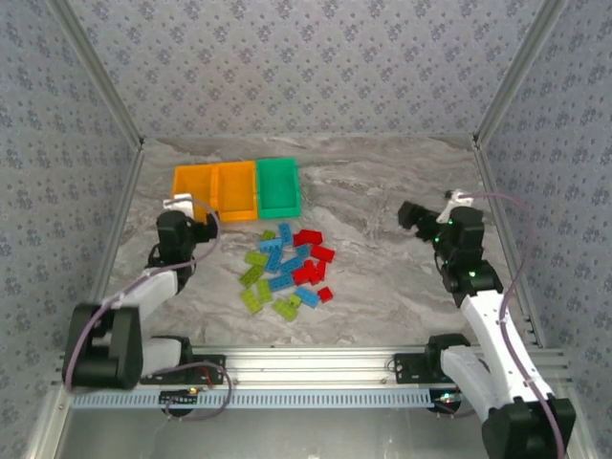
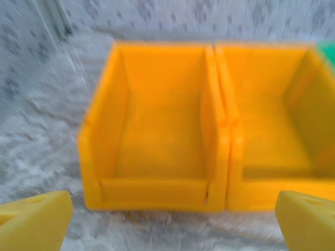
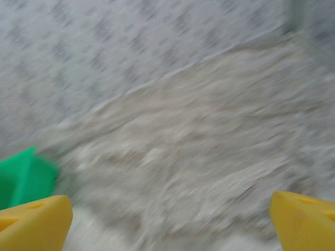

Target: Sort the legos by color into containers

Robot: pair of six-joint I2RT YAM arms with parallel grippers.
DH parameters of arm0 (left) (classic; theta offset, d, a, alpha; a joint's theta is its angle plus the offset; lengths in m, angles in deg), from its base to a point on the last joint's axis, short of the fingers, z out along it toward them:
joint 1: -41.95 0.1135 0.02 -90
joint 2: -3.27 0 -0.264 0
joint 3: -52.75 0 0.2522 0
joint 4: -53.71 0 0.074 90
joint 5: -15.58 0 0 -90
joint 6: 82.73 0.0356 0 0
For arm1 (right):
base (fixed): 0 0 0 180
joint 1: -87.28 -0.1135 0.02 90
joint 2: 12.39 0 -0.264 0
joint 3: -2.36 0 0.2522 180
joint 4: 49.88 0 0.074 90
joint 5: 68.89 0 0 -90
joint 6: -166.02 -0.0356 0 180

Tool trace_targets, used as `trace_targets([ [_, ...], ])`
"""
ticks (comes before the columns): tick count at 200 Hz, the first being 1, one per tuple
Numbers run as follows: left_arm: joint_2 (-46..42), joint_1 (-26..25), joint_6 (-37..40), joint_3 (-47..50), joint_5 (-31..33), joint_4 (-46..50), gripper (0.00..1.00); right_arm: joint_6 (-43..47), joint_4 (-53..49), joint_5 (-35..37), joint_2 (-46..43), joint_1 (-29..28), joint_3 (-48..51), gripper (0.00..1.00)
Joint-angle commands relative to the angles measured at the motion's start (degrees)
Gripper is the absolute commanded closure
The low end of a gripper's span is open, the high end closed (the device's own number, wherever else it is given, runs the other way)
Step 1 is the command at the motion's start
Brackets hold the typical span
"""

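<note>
Left gripper, spread wide, faces two orange bins; right gripper, equally spread, faces marbled table.

Red, blue, lime legos clustered mid-table; two orange bins, green bin abutting on the right.

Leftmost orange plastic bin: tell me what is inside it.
Nothing seen: in the left wrist view the leftmost orange plastic bin has a bare floor and bare walls. Its low front lip covers a thin strip of floor behind it, so that strip cannot be checked.
</note>
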Motion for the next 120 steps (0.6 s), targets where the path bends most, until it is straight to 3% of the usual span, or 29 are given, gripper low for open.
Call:
trace_targets([
  [1,-9.92,-1.51,-13.48,-7.96,3.34,25.21,0.01,-2.25,-21.42,-9.8,4.22,-11.73,-5.63,0.02],
  [31,-11.2,-7.59,-25.74,-15.97,-0.97,48.13,0.05,-0.82,-28.49,-5.0,14.5,-29.13,-15.14,0.03],
  [52,-7.67,-15.09,-31.85,-17.48,-3.18,55.32,0.07,-1.58,-24.58,-1.92,19.61,-36.85,-17.79,0.02],
  [85,-0.04,-22.85,-39.96,-16.71,-7.26,55.69,0.14,-2.77,-19.55,-1.5,25.92,-39.26,-20.4,0.02],
  [120,7.41,-27.31,-39.19,-17.42,-4.87,54.84,0.38,-1.53,-21.84,1.17,29.25,-40.13,-22.82,0.02],
])
